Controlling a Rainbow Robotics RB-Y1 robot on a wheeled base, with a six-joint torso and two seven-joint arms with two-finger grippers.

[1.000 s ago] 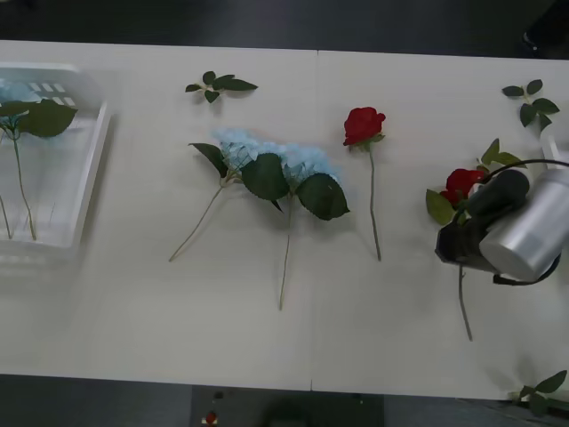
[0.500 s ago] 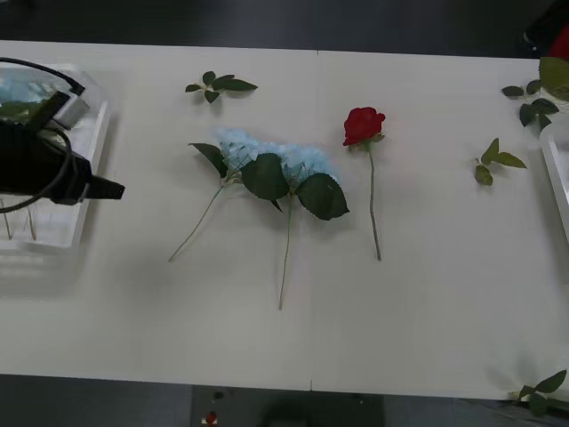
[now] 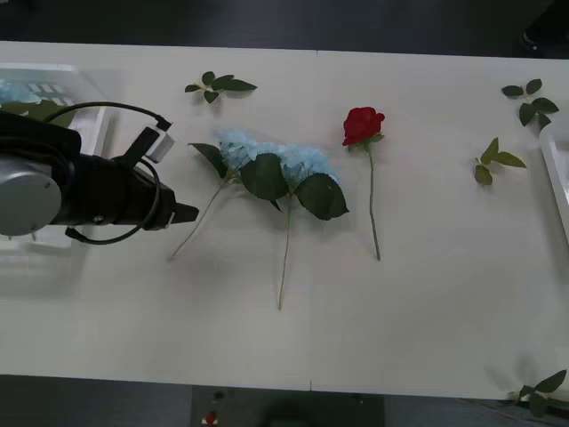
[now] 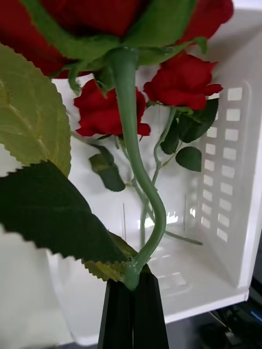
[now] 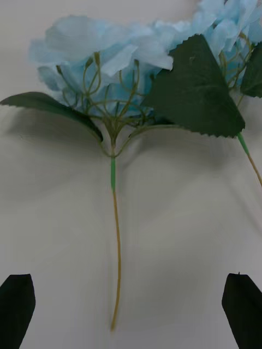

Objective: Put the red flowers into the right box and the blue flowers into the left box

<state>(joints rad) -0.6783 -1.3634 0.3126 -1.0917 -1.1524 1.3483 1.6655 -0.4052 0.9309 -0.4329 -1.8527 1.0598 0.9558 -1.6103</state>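
Left box (image 3: 84,133): shallow white translucent plastic tray with latticed walls, at the table's far left, largely behind the left arm; a pale blue bloom and dark leaf just visible inside near its far rim.
Left gripper (image 3: 182,213): black-fingered, just off the tray's right edge, above the white tabletop (image 3: 427,302); in the left wrist view fingers (image 5: 16,305) spread wide, empty, flanking the thin stem tip without touching.
Blue flowers (image 3: 276,165): two pale light-blue fluffy clusters with large dark green leaves, lying side by side on the table right of the gripper, stems trailing toward the near edge; the left one's stem end just beside the fingertips.
Leaf sprig (image 3: 218,85): small loose green one, beyond the blue flowers.
Red rose (image 3: 363,124): deep-red bloom on a thin green stem, flat on the table right of the blue flowers, apart from them.
Right box (image 3: 558,182): white plastic tray, rim at the table's right edge.
Right gripper (image 4: 134,308): black fingers clamped on a rose stem (image 4: 136,180), above the white tray (image 4: 218,272) holding two more red roses (image 4: 183,82).
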